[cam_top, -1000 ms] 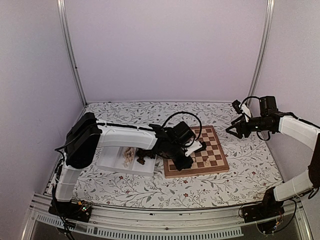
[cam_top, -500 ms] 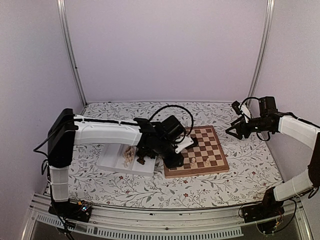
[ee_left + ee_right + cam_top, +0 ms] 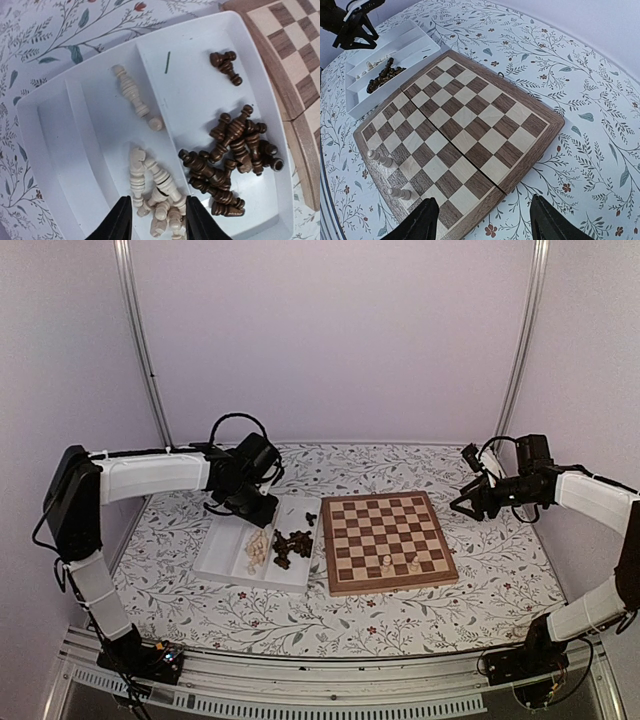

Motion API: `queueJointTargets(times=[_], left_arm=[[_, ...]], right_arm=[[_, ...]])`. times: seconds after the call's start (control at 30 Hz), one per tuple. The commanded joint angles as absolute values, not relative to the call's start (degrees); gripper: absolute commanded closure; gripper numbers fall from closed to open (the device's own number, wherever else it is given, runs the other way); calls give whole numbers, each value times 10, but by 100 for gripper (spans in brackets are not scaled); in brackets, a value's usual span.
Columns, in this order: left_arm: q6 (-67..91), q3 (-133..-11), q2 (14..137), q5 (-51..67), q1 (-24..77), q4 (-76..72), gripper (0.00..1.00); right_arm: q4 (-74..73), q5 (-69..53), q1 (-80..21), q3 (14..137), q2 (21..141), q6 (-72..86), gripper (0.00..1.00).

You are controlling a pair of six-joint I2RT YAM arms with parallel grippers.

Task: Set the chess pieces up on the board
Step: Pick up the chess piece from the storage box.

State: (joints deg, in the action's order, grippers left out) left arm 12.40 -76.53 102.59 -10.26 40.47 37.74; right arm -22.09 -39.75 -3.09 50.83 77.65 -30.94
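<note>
From above, my left arm (image 3: 160, 472) reaches over the far end of the white tray (image 3: 212, 562), which sits on the flowered bench (image 3: 400, 620) just beside the chessboard (image 3: 388, 525). My right arm (image 3: 592, 490) hangs above the bench off the board's right side, apart from it. A few cream pieces (image 3: 385, 563) stand on the board close to its near edge and the other squares show bare. So I judge the setup barely begun, and the step in hand is fetching the next piece. In my left wrist view, my left jaws are released, fingertips (image 3: 121, 222) spread with nothing between them, poised above the cream heap (image 3: 155, 197) in one compartment. The dark pieces (image 3: 230, 155) lie jumbled in the compartment nearer the board. In my right wrist view, my right jaws are released too, fingers (image 3: 422, 220) wide and empty, looking down across the board toward the tray. The next move, as I judge it, calls for lowering my left jaws and clenching on a single cream piece. The heap lies tangled, pieces touching on their sides, so the lone cream piece (image 3: 131, 91) farther along the compartment looks the cleaner catch.
</note>
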Motion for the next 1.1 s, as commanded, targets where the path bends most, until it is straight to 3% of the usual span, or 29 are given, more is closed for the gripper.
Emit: queueJointTargets(times=[0.0,0.5,0.8,1.07], left_arm=[[156,-750,1014,-103,382,379,60],[158,-799,1087,-56,314,326,53],[177,-864,1164,-64,303,325,63],[183,-883,1204,-57,299,314,63]], right_arm=[[-227,-411,-32,516,783,-316,35],[-229,-403,-32,517,788,-321,35],[-232,-403,-32,518,790,-326,35],[-236,-405,-32,521,793,-329,35]])
